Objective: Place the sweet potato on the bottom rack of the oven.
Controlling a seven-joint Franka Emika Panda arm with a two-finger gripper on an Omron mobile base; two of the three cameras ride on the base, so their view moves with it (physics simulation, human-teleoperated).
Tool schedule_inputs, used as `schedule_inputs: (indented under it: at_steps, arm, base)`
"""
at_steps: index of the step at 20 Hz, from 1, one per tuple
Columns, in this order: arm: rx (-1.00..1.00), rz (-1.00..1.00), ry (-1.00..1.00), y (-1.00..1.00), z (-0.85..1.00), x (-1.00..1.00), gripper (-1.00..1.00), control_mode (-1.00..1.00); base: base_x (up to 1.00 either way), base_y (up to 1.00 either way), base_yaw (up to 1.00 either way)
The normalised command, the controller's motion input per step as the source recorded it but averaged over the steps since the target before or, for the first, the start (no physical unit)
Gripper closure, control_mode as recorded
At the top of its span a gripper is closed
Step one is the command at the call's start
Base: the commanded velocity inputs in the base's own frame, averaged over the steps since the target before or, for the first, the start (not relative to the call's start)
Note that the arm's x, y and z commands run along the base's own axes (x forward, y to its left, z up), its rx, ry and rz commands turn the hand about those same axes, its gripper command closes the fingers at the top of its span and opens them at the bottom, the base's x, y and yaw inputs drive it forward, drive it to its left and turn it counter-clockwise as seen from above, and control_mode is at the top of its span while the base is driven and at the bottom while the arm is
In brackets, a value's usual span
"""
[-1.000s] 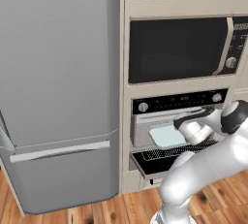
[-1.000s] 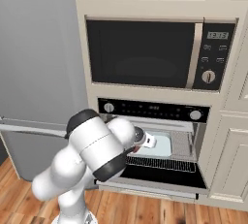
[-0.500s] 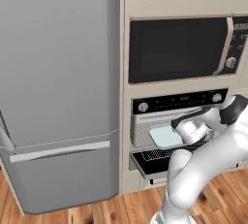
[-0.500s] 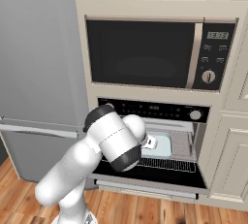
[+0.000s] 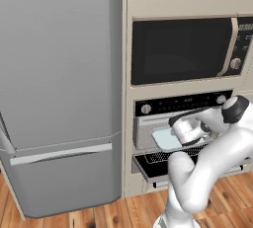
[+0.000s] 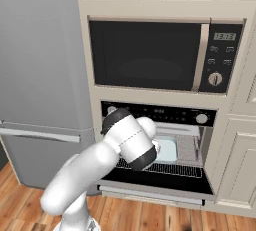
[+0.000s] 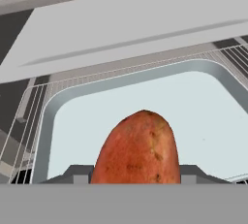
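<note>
Fridge left of the cabinet column; microwave above the oven, oven door dropped open in front of the cavity; tray lies on a wire rack inside the oven; gripper at the cavity mouth, sweet potato between its jaws, over the tray's near part.

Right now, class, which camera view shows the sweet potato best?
The hand view: the sweet potato sits large and unobstructed between the end effector's fingertips, above the pale tray. In the left and right base views the arm blocks the spot, so I cannot make it out there.
</note>
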Motion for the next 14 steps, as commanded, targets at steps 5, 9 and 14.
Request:
schedule_inputs:
  at_steps: [5,9,14]
  arm:
    - [0.0,0.0,0.0,0.0,-0.2,0.26,1.0,-1.0]
    - [0.0,0.0,-0.02,0.0,-0.29,0.25,1.0,-1.0]
    - [0.0,0.0,-0.02,0.0,-0.37,0.23,1.0,-1.0]
  base:
    - [0.0,0.0,0.0]
    - [0.0,0.0,0.0]
    - [0.0,0.0,0.0]
